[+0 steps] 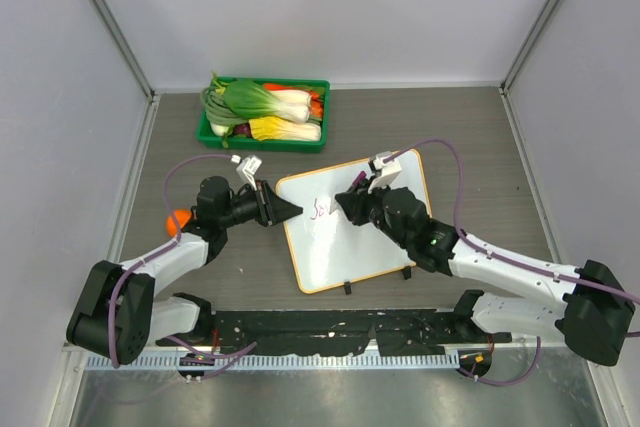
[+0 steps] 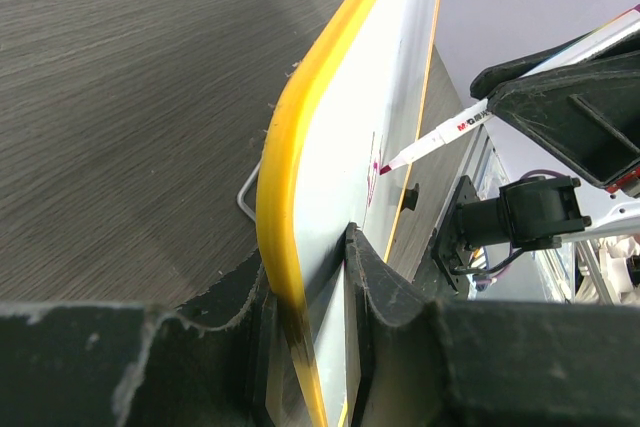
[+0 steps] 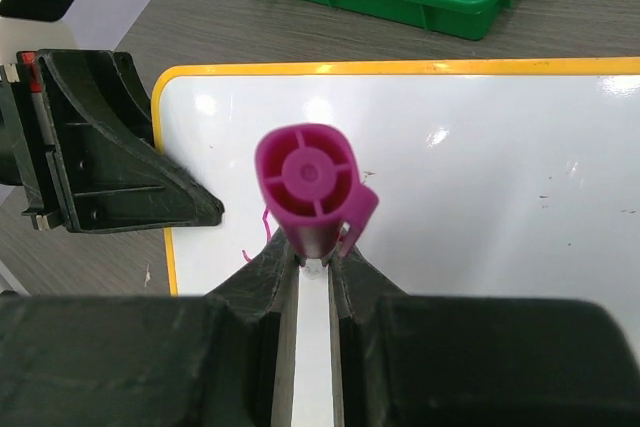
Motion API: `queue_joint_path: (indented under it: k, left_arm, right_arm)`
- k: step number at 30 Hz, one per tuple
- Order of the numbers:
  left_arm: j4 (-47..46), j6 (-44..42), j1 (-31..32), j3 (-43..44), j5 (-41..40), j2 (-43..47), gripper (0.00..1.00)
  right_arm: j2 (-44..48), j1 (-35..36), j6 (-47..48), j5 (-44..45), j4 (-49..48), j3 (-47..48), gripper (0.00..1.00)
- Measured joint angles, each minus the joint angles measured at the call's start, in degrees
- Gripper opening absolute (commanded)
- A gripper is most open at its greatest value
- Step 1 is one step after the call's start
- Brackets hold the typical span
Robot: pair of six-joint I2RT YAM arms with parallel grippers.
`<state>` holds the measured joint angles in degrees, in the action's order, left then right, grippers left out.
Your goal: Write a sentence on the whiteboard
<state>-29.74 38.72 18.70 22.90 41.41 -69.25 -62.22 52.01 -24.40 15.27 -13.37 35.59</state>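
a glossy white rectangular whiteboard with rounded corners and a thin orange-yellow rim [image 1: 372, 247] sits near the middle of the grey wood-grain counter [image 1: 480, 137]. it is turned slightly askew, and two small black feet [image 1: 347, 288] show on its 6 o'clock edge.

the left gripper [image 1: 290, 210] reaches in from 9 o'clock. in the left wrist view it [image 2: 308, 259] is clenched on the board's yellow rim [image 2: 285, 167], one finger on each face.

the right gripper [image 1: 345, 204] comes in from 3 o'clock above the board's upper left part. in the right wrist view it [image 3: 312, 259] is clamped around a marker with a purple-pink end and a white barrel [image 3: 308, 182]. the marker points down at the white surface [image 3: 480, 197].

from the left wrist camera, the marker's white barrel [image 2: 440, 134] slants down and its tip touches the board face [image 2: 340, 137].

thin purple-pink handwriting [image 1: 322, 209] lies on the board between the two grippers, toward its 10 o'clock corner. only a few strokes show and they cannot be read. a few of the strokes [image 3: 262, 222] show just at 9 o'clock of the marker in the right wrist view.

at 11 o'clock from the board, apart from it, is a green plastic rectangular tray [image 1: 322, 87] filled with leafy vegetables [image 1: 265, 112]. a small orange object [image 1: 180, 219] lies at 9 o'clock of the left arm, partly hidden.
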Motion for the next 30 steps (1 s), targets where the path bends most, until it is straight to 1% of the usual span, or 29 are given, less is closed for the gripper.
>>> queue_joint_path:
  k: [9, 30]
  left_arm:
    - [-0.02, 0.0, 0.0, 0.0, 0.02, 0.0, 0.0]
    - [-0.04, 0.0, 0.0, 0.0, 0.04, 0.0, 0.0]
  right_arm:
    - [1.16, 0.0, 0.28, 0.39, 1.42, 0.09, 0.01]
    - [-0.07, -0.02, 1.79, 3.3, -0.26, 2.16, 0.01]
